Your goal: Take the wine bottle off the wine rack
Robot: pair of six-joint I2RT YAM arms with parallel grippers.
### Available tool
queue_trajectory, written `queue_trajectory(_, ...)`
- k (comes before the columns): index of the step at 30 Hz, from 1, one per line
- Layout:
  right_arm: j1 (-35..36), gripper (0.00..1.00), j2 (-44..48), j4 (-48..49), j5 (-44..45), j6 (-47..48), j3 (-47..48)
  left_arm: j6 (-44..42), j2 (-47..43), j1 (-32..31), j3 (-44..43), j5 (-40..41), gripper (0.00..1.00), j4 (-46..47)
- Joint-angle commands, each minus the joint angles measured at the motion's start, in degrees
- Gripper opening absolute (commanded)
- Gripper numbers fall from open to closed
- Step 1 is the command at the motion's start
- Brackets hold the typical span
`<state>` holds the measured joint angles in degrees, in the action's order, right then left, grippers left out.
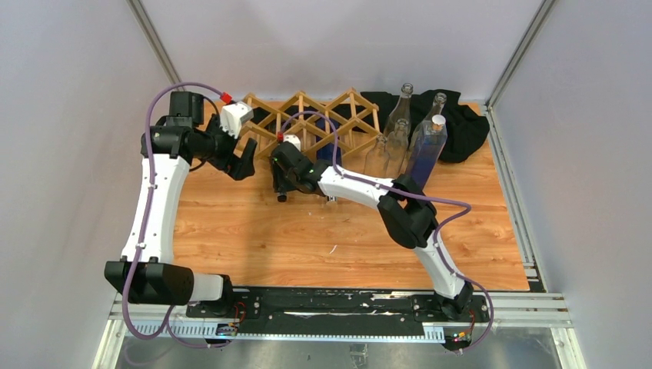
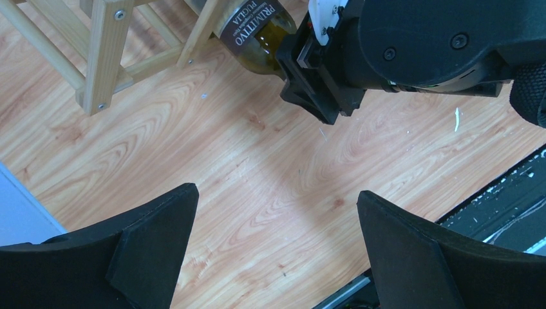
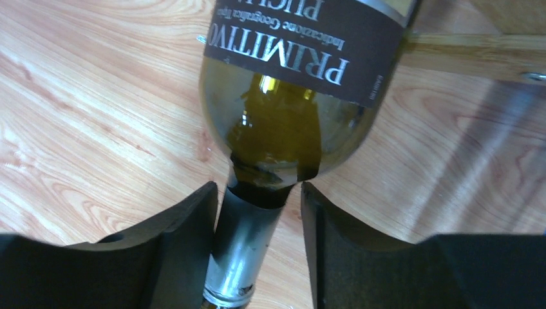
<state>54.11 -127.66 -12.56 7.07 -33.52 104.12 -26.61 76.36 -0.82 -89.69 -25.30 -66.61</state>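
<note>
- Top view: the right gripper (image 1: 283, 184) sits at the near face of the wine rack (image 1: 338, 115). The left gripper (image 1: 244, 163) hangs just to its left and holds nothing.
- Left wrist view: the left jaws gape wide over the table (image 2: 257, 193). Ahead of them, the wine bottle (image 2: 254, 32) lies low among the rack's slats, with its neck end at the right gripper.
- Right wrist view: the neck runs between the right gripper's narrow-set fingers (image 3: 193, 244). One touches it and a sliver of table shows beside the other, so I cannot tell whether the grip is firm. Clamp fully first, then draw straight back along the bottle's axis, keeping it clear of the slats.
</note>
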Motion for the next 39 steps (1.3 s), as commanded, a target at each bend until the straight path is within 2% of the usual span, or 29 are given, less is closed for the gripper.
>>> queue_trajectory(1, 0.2, 0.42, 2.1, 0.6, 2.3, -0.6, -3.7, -1.3, -0.8, 0.5, 1.2, -0.6, 1.00, -0.5)
queue_trajectory(5, 0.5, 0.23, 3.9, 2.8, 1.3, 0.0, -6.7, -2.0, -0.6, 0.4, 1.8, -1.0, 1.00, -0.5)
queue_trajectory(9, 0.8, 0.00, 6.1, 4.8, 0.7, -0.1, -9.6, -3.1, 0.0, 0.4, 2.7, -1.2, 1.00, -0.5)
queue_trajectory(18, 0.8, 0.00, 11.5, 11.2, -2.6, -1.7, -15.9, -6.6, 2.2, 0.4, 5.8, -0.9, 1.00, -0.5)
queue_trajectory(28, 1.3, 0.00, 15.9, 12.9, -5.8, -3.7, -19.9, -9.9, 3.2, 0.5, 7.2, 0.0, 1.00, -0.5)
queue_trajectory(39, 1.6, 0.00, 24.8, 14.9, -12.7, -5.9, -29.9, -18.3, 0.7, 0.5, 9.5, -6.4, 1.00, -0.5)
